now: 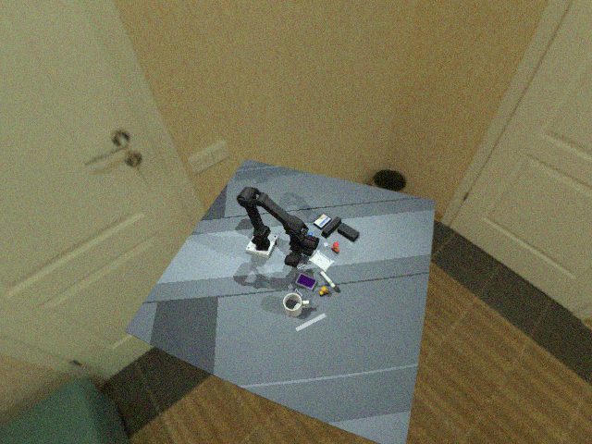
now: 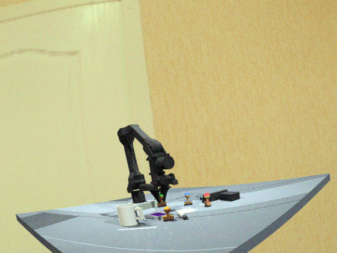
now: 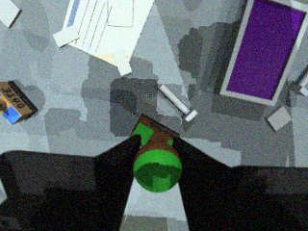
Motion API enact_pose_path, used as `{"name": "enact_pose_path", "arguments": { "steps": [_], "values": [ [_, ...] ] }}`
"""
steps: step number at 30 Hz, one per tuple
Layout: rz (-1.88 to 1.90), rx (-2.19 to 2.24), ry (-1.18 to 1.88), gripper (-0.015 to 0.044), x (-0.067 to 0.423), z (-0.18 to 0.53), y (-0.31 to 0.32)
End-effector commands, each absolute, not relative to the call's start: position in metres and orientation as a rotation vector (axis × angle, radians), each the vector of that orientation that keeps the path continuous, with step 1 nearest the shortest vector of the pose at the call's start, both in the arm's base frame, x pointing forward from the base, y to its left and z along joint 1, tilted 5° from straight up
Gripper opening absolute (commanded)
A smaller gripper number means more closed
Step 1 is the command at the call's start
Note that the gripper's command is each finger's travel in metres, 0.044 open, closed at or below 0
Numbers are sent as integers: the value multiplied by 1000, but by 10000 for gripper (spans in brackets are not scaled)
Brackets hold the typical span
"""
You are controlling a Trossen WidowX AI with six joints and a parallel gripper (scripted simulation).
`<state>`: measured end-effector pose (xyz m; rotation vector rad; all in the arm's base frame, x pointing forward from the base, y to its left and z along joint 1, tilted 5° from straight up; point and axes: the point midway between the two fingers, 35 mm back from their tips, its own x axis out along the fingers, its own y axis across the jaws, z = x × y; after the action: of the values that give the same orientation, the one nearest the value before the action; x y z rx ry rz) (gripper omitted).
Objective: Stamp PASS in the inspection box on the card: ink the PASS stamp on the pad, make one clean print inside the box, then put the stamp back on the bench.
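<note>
Purple ink pad [image 3: 262, 50] runs past the wrist view's top edge

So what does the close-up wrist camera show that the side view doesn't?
Only the wrist view shows the card's printed lines, small paper scraps, and the jaws closed on the green-knobbed stamp's neck from above. Only the side view shows the whole arm, the white mug, and the red-knobbed and yellow-knobbed stamps. Both show the green stamp, the purple ink pad and the blue-knobbed stamp.

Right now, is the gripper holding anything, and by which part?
Yes. The gripper is shut on the green-knobbed stamp, its fingers pinching the wooden handle just below the green knob.
</note>
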<state>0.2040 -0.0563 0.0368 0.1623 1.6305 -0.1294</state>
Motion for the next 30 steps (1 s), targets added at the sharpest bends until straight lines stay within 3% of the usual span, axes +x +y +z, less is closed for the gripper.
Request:
{"name": "enact_pose_path", "arguments": {
  "steps": [1,30],
  "values": [
    [-127,161,1622,0,206,41,-57],
    [-128,161,1622,0,207,55,-57]
  ]
}}
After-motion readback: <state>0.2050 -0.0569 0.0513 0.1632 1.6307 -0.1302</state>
